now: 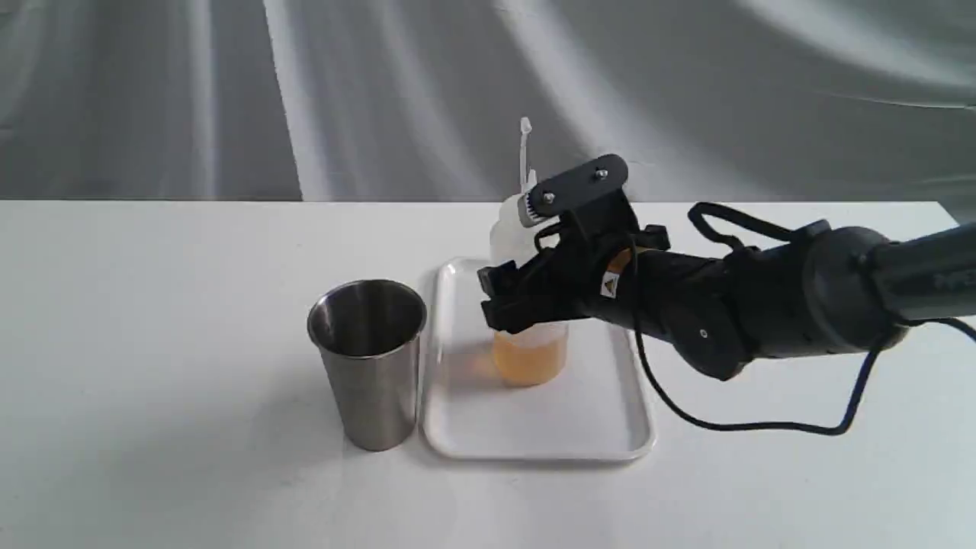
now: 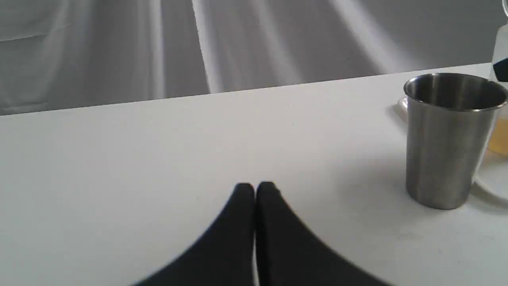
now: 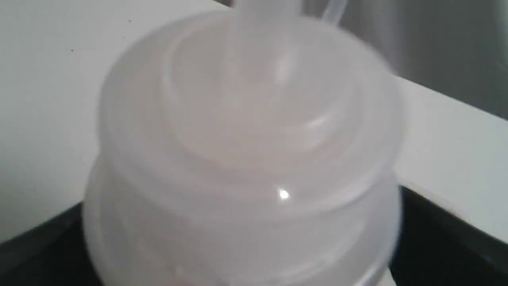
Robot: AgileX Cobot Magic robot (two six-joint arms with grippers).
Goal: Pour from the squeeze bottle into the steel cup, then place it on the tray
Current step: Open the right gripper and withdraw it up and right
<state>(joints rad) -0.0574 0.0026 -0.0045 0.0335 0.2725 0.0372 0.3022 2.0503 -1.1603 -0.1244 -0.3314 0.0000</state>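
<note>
The squeeze bottle (image 1: 530, 358) stands upright on the white tray (image 1: 534, 427), with amber liquid in its lower part and its cap strap sticking up. My right gripper (image 1: 497, 301) reaches in from the right and is open around the bottle's middle. The bottle's shoulder (image 3: 254, 139) fills the right wrist view, with a dark finger (image 3: 436, 238) at each side. The steel cup (image 1: 370, 358) stands upright just left of the tray, apart from the bottle. In the left wrist view the cup (image 2: 448, 139) is off to one side of my left gripper (image 2: 255, 187), which is shut and holds nothing.
The white table (image 1: 152, 343) runs wide to the left of the cup. A grey curtain (image 1: 381, 91) hangs behind the far edge. The right arm's black cable (image 1: 762, 425) loops over the table right of the tray. The tray's rim (image 2: 490, 182) and the bottle's amber base (image 2: 501, 135) show behind the cup.
</note>
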